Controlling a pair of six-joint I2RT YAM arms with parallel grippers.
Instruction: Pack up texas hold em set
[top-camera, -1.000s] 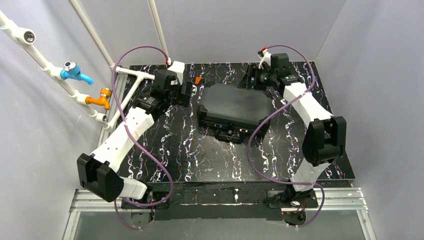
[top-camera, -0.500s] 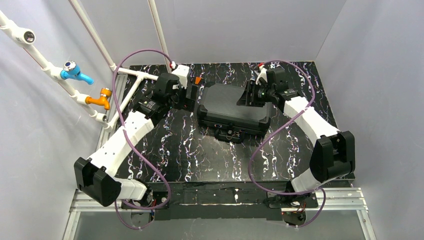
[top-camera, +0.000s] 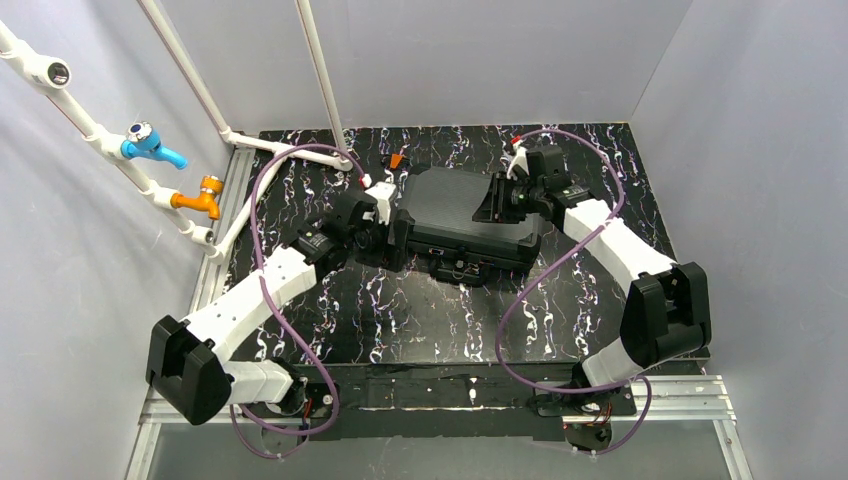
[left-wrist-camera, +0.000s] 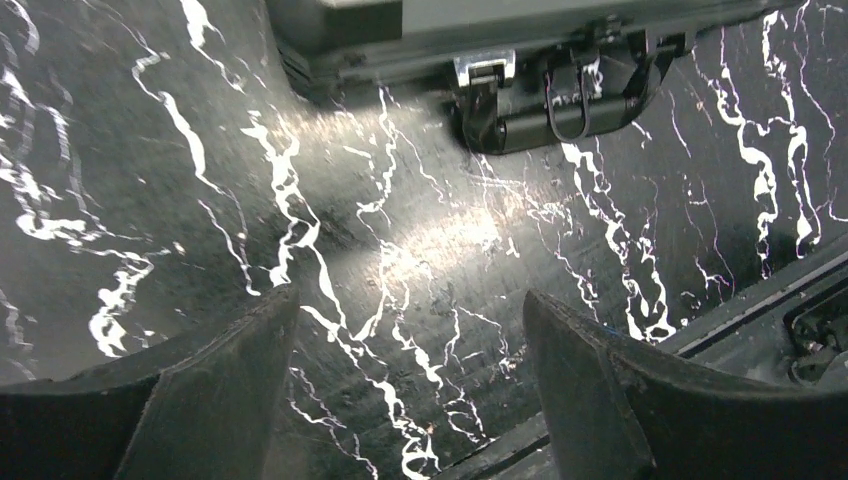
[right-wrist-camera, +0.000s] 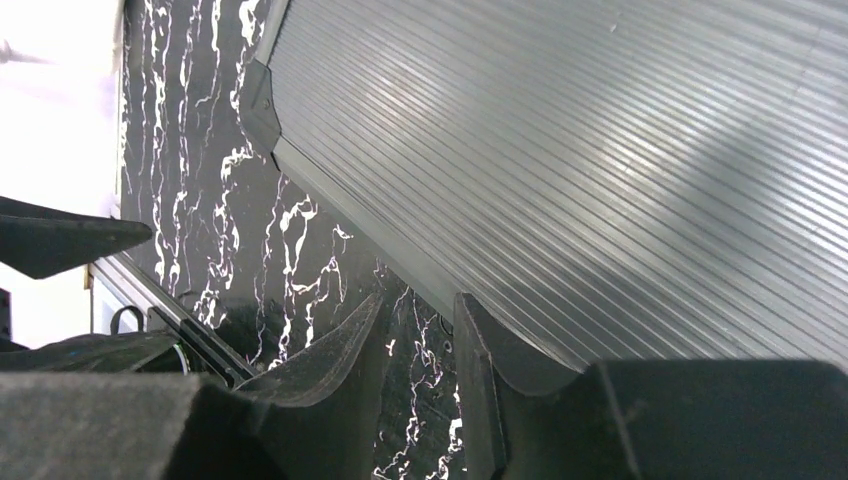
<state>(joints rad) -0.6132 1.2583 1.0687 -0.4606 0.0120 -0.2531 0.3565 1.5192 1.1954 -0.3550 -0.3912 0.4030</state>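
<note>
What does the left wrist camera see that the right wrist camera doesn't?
Only the left wrist view shows the silver latch and handle, seen past the wide-open left gripper. Only the right wrist view shows the ribbed lid, with the right gripper narrowly open beside its edge. Both show the black case and the marbled table.

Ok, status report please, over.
Black case shut on table. Left end effector open, empty, at its left end. Right end effector nearly closed, empty, at lid edge. Small orange object behind case, apart.
</note>
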